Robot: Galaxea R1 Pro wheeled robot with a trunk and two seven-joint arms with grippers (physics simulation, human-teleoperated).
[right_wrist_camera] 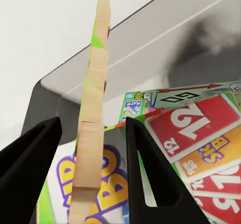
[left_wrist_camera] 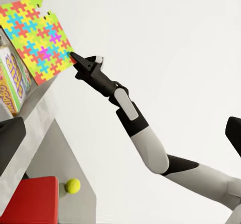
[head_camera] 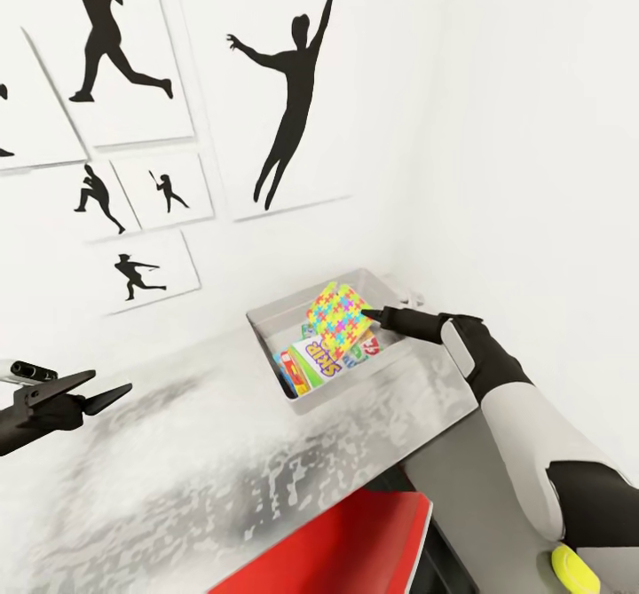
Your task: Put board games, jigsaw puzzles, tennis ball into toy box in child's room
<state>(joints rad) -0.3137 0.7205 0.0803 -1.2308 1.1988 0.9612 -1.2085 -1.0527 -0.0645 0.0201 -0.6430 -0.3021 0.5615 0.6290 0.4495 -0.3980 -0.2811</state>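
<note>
Jigsaw puzzle (head_camera: pixel 338 320): multicolour interlocking pattern, tilted on edge above toy box (head_camera: pixel 266 326). Grey toy box at desk's far right corner, board games (head_camera: pixel 321 363) lying inside. Tennis ball (left_wrist_camera: pixel 72 185) low, beside desk.

White-and-black arms (head_camera: pixel 524 416), black pointed grippers (head_camera: pixel 377 317)

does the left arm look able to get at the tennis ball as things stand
Probably not. The tennis ball lies low beside the right arm, below the table edge, while the left gripper hangs open over the table's far left. The tabletop and red seat lie between them.
</note>
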